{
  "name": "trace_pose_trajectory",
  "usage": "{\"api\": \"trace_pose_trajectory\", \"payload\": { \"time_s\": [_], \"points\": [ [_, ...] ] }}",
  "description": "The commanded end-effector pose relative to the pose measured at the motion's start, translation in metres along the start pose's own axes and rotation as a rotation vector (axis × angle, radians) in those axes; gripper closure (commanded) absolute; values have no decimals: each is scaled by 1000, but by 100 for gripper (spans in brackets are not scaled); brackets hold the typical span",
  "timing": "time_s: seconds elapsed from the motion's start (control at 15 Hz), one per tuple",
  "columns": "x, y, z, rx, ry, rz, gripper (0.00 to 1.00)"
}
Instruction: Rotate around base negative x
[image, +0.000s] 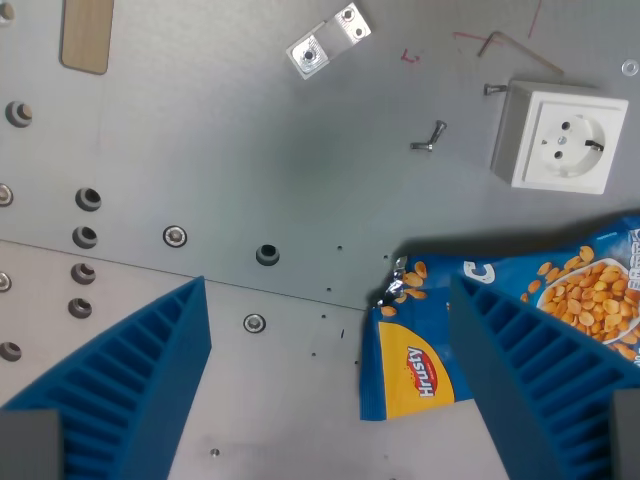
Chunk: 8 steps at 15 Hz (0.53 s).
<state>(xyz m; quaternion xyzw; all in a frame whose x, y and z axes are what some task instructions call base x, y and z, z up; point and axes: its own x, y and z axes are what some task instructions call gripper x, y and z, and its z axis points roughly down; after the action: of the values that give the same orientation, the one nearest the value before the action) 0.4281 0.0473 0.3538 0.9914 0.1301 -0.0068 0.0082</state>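
**Snack bag beside my right finger, nothing held**

The blue Hrusty peanut bag (480, 330) lies flat at the wrist view's lower right, its long axis running up toward the right edge. I look straight down at the metal table (260, 150). My gripper (335, 385) is spread wide and empty, the right finger overlapping the bag in view.

Grey metal surface (250, 150) with bolt holes, and on it: a blue snack bag (420, 370), white socket box (560, 137), small metal bracket (328, 40), wooden piece (87, 35), and a loose screw (428, 138).
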Motion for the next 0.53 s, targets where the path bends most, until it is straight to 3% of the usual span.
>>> {"api": "trace_pose_trajectory", "payload": {
  "time_s": [0.07,0.53],
  "points": [
    [0,-2,-3,-108,-24,5,0],
    [0,-2,-3,-198,-48,6,0]
  ]
}}
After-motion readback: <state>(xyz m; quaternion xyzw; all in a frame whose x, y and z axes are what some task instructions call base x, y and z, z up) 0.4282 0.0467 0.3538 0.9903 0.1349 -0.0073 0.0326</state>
